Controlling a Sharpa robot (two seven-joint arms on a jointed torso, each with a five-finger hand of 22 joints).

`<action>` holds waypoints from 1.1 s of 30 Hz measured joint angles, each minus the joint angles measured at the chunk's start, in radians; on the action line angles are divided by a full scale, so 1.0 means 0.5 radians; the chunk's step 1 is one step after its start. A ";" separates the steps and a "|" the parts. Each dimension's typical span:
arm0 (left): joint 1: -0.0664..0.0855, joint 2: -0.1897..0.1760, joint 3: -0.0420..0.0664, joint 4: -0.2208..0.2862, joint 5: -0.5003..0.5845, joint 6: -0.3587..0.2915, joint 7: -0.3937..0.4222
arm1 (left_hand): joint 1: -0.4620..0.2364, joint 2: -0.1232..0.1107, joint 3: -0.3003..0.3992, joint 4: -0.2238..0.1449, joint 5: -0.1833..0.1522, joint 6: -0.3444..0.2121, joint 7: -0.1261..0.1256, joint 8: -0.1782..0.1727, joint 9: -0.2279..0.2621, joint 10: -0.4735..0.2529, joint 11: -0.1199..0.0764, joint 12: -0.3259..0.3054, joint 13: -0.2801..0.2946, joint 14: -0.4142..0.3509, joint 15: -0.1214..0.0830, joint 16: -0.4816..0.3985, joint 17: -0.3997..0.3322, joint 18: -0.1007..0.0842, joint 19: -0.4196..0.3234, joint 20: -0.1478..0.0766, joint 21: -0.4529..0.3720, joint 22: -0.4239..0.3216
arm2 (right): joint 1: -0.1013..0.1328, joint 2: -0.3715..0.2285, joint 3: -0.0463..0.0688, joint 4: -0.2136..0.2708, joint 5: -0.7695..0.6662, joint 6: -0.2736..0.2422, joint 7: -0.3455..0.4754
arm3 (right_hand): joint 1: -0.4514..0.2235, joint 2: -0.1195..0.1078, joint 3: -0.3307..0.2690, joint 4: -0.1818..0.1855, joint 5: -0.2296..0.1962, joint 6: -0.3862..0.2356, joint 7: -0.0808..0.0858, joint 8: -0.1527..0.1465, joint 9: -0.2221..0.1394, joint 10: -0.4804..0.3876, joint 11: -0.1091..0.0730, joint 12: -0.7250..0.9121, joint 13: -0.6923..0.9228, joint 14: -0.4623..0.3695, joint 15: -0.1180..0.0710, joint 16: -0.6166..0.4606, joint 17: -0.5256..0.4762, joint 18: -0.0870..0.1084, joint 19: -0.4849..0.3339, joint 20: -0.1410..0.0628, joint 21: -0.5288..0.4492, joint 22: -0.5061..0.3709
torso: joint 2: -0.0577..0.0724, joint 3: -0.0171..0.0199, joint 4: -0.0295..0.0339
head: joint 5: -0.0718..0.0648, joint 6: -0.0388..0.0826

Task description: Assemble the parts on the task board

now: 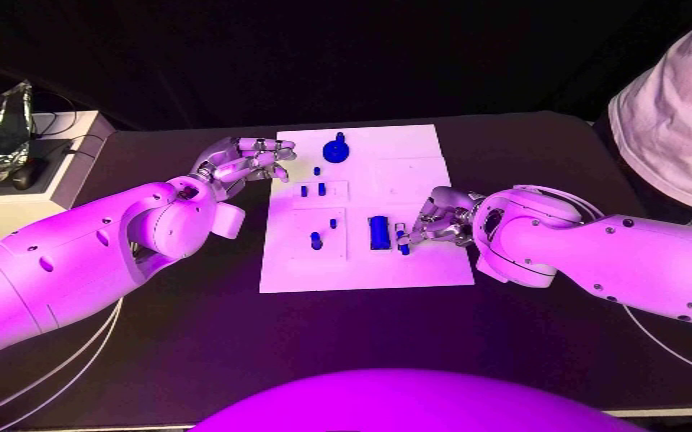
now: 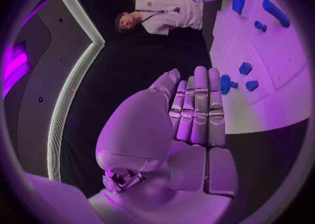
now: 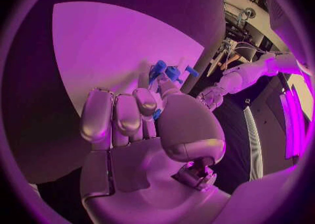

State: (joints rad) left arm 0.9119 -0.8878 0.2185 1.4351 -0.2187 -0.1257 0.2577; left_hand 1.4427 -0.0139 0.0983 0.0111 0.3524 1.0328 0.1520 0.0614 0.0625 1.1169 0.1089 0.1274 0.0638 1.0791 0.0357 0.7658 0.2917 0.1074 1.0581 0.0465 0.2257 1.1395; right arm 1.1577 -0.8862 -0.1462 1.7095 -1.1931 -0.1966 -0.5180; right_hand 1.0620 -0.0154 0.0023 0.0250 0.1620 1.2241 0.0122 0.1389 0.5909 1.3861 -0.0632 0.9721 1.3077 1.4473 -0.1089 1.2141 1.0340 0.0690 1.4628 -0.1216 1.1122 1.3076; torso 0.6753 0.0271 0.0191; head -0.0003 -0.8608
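Meanwhile, right hand [image 1: 437, 218] gripping a blue part [image 1: 402, 244] over the task board [image 1: 418, 162]; left hand [image 1: 245, 162] unclenched, holding nothing.

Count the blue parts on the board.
8. Round part at the task board's far edge; small peg beside it; two pegs mid-board; small stud; left peg nearer; long block; last part at the right hand's fingertips. Hand may hide more.

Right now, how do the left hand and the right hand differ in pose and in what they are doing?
The left hand has straight fingers laid side by side and holds nothing; the right hand has curled fingers pinching a small blue part. The left hand sits at the task board's far left edge; the right hand is at its near right, beside the long blue block. Both are silver.
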 measured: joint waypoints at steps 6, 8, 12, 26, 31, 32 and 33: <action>0.000 -0.001 0.000 0.000 0.000 0.000 0.000 | 0.000 0.000 0.000 0.000 0.000 0.000 0.000 0.000 0.000 0.000 0.000 0.000 0.000 0.000 0.000 0.000 -0.001 0.000 0.000 0.000 0.000 0.000 | -0.007 -0.018 -0.002 0.002 0.040 -0.056 0.034 | 0.009 0.009 -0.152 0.149 0.014 0.000 0.000 0.008 0.013 0.000 0.000 0.000 0.000 0.000 0.000 0.000 0.006 0.000 0.000 0.000 0.015 0.000 | 0.000 0.0000 -0.001 | 0.000 0.002; 0.000 -0.001 0.000 0.000 0.000 0.000 0.000 | 0.000 0.000 0.000 0.000 0.000 0.000 0.000 0.000 0.000 0.000 0.000 0.000 0.000 0.000 0.000 0.000 -0.001 0.000 0.000 0.000 0.000 0.000 | -0.007 -0.023 -0.002 0.002 0.051 -0.074 0.044 | 0.009 0.009 -0.154 0.151 0.014 0.000 0.000 0.008 0.013 0.000 0.000 0.000 0.000 0.000 0.000 0.000 0.006 0.000 0.000 0.000 0.015 0.000 | 0.000 0.0002 -0.001 | 0.000 0.002; 0.000 -0.001 0.000 0.000 0.000 0.000 -0.001 | 0.000 0.000 0.000 0.000 0.000 0.000 0.000 0.000 0.000 0.000 0.000 0.000 0.000 0.000 0.000 0.000 -0.001 0.000 0.000 0.000 0.000 0.000 | -0.009 -0.028 -0.002 0.003 0.068 -0.102 0.057 | 0.022 0.022 -0.181 0.178 0.014 0.000 0.000 0.008 0.018 0.000 0.000 0.000 0.000 0.000 0.000 0.000 0.006 0.000 0.000 0.000 0.015 0.000 | 0.000 0.0002 -0.001 | 0.000 0.002; 0.000 -0.001 0.000 -0.001 0.001 0.000 -0.003 | -0.008 0.008 0.006 0.006 0.000 0.000 0.000 0.000 0.000 -0.008 0.008 0.000 0.000 0.000 0.000 0.000 -0.001 0.000 0.000 0.000 -0.012 0.000 | -0.013 -0.051 -0.001 0.015 0.115 -0.172 0.120 | 0.066 0.065 -0.193 0.113 0.024 0.000 0.000 0.033 0.035 0.000 0.001 0.008 -0.001 0.000 0.000 0.008 0.014 0.000 0.000 0.000 0.024 0.000 | 0.000 -0.0008 0.000 | -0.004 0.001; 0.000 -0.001 0.000 -0.001 0.001 0.000 -0.004 | -0.008 0.008 0.006 0.006 0.000 0.000 0.000 0.000 0.000 -0.008 0.008 0.000 0.000 0.000 0.000 0.000 -0.001 0.000 0.000 0.000 -0.012 0.000 | -0.030 -0.089 -0.001 0.055 0.139 -0.134 0.164 | 0.168 0.039 -0.148 -0.036 -0.018 0.007 -0.007 0.051 0.049 0.000 0.001 0.016 0.000 0.000 0.000 0.008 0.022 0.000 0.000 0.000 0.024 -0.001 | 0.000 -0.0008 0.000 | -0.002 0.000; 0.000 -0.001 0.000 -0.001 0.001 0.000 -0.004 | -0.008 0.008 0.006 0.006 0.000 0.000 0.000 0.000 0.000 -0.008 0.008 0.000 0.000 0.000 0.000 0.000 -0.001 0.000 0.000 0.000 -0.012 0.000 | -0.034 -0.097 -0.001 0.064 0.142 -0.124 0.171 | 0.192 0.032 -0.133 -0.063 -0.018 0.012 -0.012 0.054 0.049 0.000 0.001 0.016 0.001 0.000 0.000 0.008 0.023 0.000 0.000 0.000 0.032 -0.001 | 0.000 -0.0006 0.000 | -0.001 -0.001; 0.000 -0.001 0.000 -0.001 0.001 0.000 -0.004 | -0.008 0.008 0.006 0.006 0.000 0.000 0.000 0.000 0.000 -0.007 0.008 0.000 0.000 0.000 0.000 0.000 -0.001 0.000 0.000 0.000 -0.012 0.000 | -0.038 -0.105 -0.001 0.073 0.145 -0.115 0.178 | 0.198 0.025 -0.124 -0.076 -0.018 0.013 -0.013 0.054 0.049 0.000 0.001 0.016 0.001 0.001 -0.001 0.008 0.024 0.000 0.000 0.000 0.038 -0.001 | 0.000 -0.0008 0.000 | -0.001 -0.001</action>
State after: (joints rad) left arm 0.9117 -0.8883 0.2185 1.4344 -0.2183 -0.1256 0.2556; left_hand 1.4387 -0.0100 0.1010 0.0139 0.3524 1.0328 0.1520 0.0614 0.0626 1.1131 0.1127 0.1274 0.0638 1.0791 0.0358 0.7658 0.2912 0.1073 1.0580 0.0464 0.2198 1.1393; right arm 1.1387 -0.9388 -0.1467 1.7458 -1.1208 -0.2543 -0.4292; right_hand 1.1612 -0.0030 -0.0598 -0.0131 0.1530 1.2307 0.0056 0.1660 0.6153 1.3862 -0.0627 0.9799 1.3081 1.4476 -0.1092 1.2181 1.0462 0.0690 1.4627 -0.1215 1.1310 1.3073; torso 0.6752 0.0267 0.0192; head -0.0008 -0.8614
